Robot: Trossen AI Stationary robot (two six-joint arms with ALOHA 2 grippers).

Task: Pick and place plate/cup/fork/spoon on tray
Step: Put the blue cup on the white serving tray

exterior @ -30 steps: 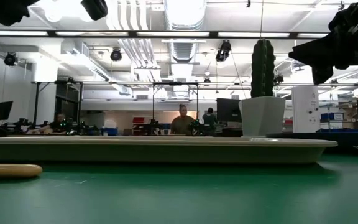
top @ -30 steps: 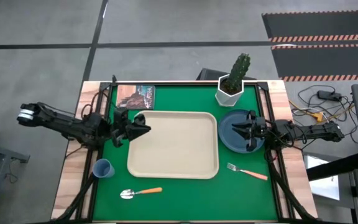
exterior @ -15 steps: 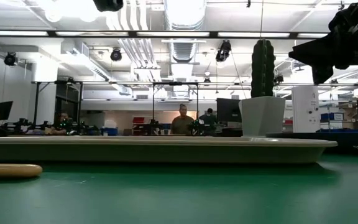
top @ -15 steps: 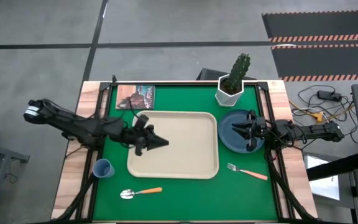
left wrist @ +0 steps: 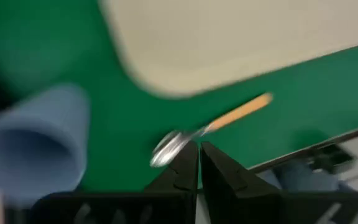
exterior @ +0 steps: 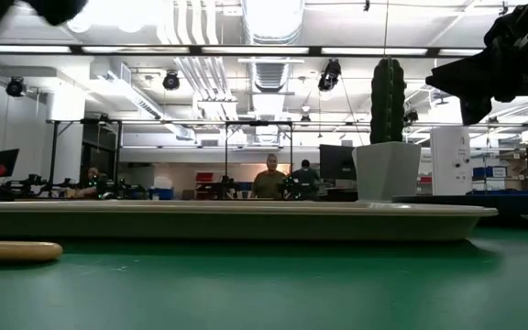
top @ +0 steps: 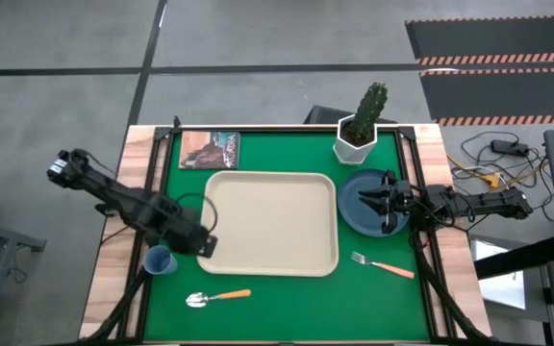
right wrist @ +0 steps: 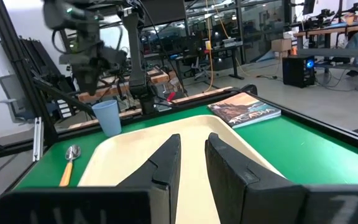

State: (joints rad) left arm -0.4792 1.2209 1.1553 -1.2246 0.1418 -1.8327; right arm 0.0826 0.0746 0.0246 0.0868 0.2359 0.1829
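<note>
The cream-beige tray (top: 269,223) lies in the table's middle. The slate-blue plate (top: 352,217) lies flat to its right. My right gripper (top: 371,202) hovers over the plate, fingers a little apart (right wrist: 192,155), holding nothing. The light-blue cup (top: 159,259) stands near the tray's near-left corner. My left gripper (top: 205,248) is in the air between the cup and that corner, shut and empty (left wrist: 198,163). The spoon (top: 217,297) lies near the front edge. The fork (top: 383,264) lies to the near right of the tray.
A white pot with a cactus (top: 359,130) stands at the far right, beyond the plate. A small book (top: 210,150) lies at the far left. The low view shows the spoon's orange handle (exterior: 12,250) and the tray's rim (exterior: 246,220). People sit in the room behind.
My left gripper has swung from the tray's far-left corner out over the tray, then back toward the near-left, and now stands beside the cup. It has turned to point nearly straight down. My right arm has kept still.
</note>
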